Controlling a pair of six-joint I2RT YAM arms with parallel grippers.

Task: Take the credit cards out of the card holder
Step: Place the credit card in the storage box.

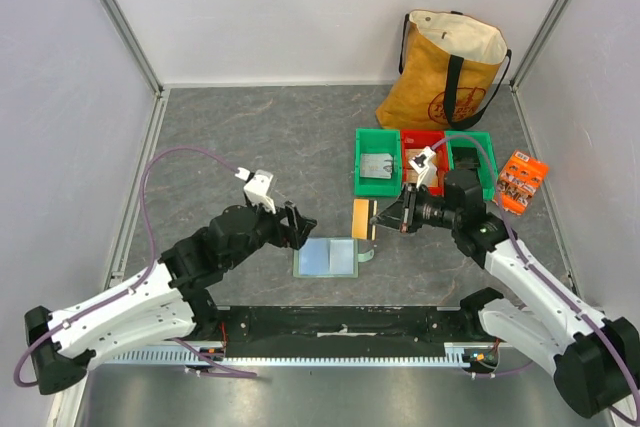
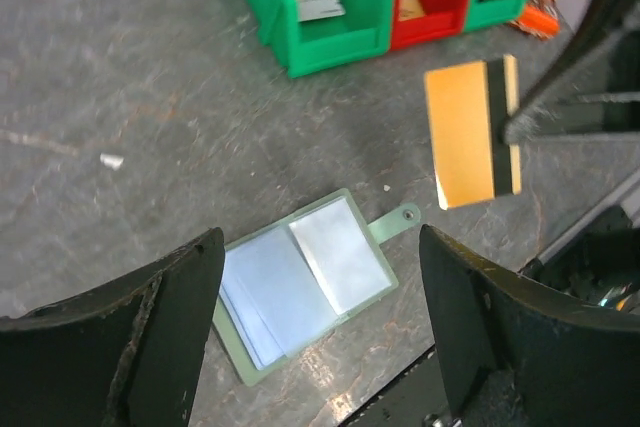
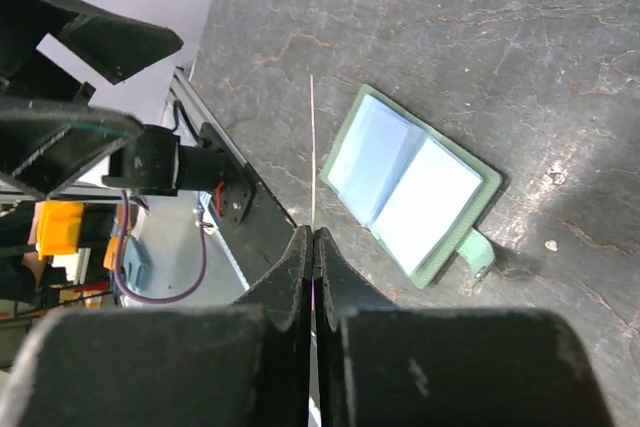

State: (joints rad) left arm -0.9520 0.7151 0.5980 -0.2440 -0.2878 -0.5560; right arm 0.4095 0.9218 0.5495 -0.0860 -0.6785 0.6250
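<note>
The card holder (image 1: 327,257) lies open and flat on the grey table (image 1: 250,127), close to the near edge between the two arms. It is pale green, with its light blue-grey pocket panels facing up. Its small tab sticks out on the right side.

The left gripper (image 1: 298,227) hangs just to the left of the card holder and slightly beyond it. Its jaws are spread wide and hold nothing. In the left wrist view, the card holder (image 2: 300,287) shows on the table between the two dark fingers (image 2: 170,317).

Just beyond the card holder's tab, a tan-gold credit card (image 1: 362,218) is off the table, clear of the holder. The right gripper (image 1: 380,215) has its jaws pinched tight on the card's right edge. The left wrist view shows a dark stripe along that side of the credit card (image 2: 465,132). In the right wrist view the card appears edge-on as a thin pale line.

Farther back and to the right of the card holder stands a row of three bins. There is a green bin (image 1: 377,162) with a flat grey item inside, a red bin (image 1: 420,152), and a second green bin (image 1: 470,159). An orange packet (image 1: 522,180) lies right of the row. Farthest from the card holder, a yellow tote bag (image 1: 450,67) stands against the back wall.
</note>
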